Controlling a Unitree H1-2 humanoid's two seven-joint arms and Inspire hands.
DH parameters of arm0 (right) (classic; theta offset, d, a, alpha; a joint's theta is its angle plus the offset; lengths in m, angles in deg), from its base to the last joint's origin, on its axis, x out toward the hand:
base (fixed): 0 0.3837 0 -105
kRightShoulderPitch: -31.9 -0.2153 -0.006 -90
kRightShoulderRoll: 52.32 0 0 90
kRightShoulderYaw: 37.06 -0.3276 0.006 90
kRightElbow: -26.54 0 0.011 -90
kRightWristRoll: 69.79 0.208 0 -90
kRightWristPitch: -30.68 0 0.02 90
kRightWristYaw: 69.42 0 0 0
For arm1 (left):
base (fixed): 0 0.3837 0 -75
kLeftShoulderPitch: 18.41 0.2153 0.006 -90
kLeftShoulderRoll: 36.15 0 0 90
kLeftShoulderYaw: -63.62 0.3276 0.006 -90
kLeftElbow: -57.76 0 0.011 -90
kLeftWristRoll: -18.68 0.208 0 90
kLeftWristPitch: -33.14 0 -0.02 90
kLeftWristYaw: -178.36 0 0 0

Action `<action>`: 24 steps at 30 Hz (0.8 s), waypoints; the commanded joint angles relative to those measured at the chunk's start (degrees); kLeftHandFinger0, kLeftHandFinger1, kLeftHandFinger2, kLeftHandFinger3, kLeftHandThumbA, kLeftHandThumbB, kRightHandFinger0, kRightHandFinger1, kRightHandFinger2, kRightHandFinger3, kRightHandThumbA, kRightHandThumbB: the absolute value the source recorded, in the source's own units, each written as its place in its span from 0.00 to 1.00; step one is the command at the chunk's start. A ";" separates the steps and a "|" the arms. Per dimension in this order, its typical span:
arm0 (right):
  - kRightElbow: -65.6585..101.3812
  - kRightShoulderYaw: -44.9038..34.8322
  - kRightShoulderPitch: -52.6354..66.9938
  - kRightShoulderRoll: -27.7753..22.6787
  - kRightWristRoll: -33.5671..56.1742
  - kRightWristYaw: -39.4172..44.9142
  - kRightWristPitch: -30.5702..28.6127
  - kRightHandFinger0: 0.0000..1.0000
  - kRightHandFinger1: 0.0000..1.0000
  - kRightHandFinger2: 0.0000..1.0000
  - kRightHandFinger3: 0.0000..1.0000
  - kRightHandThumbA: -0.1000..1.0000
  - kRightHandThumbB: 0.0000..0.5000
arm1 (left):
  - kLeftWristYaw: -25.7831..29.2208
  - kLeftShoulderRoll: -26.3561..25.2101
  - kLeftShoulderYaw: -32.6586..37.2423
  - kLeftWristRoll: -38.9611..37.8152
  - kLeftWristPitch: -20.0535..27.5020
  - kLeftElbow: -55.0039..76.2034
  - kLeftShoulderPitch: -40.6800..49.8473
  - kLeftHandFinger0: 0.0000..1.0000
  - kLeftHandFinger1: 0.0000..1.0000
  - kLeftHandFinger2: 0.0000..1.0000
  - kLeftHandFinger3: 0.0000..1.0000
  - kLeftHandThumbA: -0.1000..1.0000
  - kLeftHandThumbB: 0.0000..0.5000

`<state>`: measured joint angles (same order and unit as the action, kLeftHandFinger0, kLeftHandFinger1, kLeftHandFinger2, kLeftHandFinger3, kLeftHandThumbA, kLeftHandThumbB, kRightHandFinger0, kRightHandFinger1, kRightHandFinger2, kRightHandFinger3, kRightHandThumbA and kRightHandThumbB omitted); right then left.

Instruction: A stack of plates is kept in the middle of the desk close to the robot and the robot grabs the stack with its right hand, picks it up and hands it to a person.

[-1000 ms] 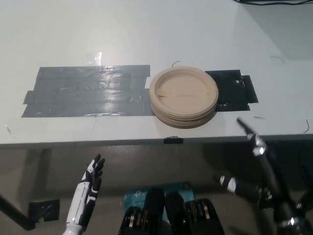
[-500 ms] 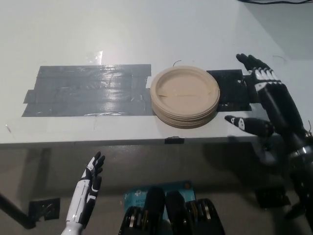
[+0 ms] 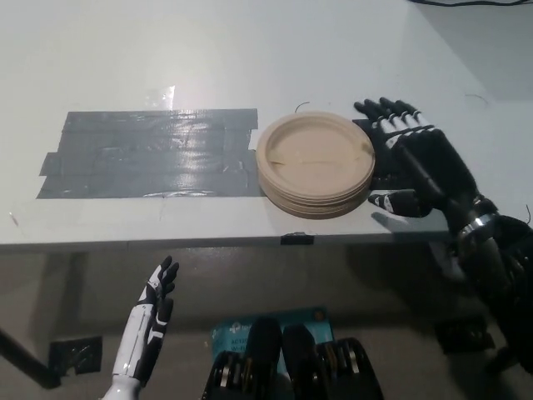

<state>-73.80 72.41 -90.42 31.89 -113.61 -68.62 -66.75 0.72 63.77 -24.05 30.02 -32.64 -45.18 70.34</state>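
Observation:
A stack of tan paper plates [image 3: 314, 164] sits on the white desk [image 3: 250, 58] near its front edge, between two patches of tape. My black right hand [image 3: 412, 158] is over the desk just right of the stack, open, fingers spread and pointing away, thumb low near the stack's right rim; I cannot tell whether it touches the plates. It holds nothing. My white left hand [image 3: 150, 321] rests below the desk edge at the lower left, open with fingers extended.
A wide patch of grey tape [image 3: 146, 154] lies left of the plates. A black tape patch [image 3: 391, 142] lies under my right hand. The desk's front edge [image 3: 166, 242] runs across the picture.
My right hand has come forward over the desk and moved left up to the stack's right side. The plates and left hand have stayed put.

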 commanded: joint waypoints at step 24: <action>-9.83 7.39 -5.55 0.33 -10.70 -6.23 -3.05 1.00 1.00 1.00 1.00 1.00 0.96 | 0.60 -0.71 -0.32 0.30 1.53 0.92 -1.24 1.00 1.00 1.00 1.00 1.00 0.67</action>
<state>-82.51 79.35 -92.98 31.96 -122.15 -71.03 -68.25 0.72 63.61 -24.05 30.25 -32.58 -45.22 69.96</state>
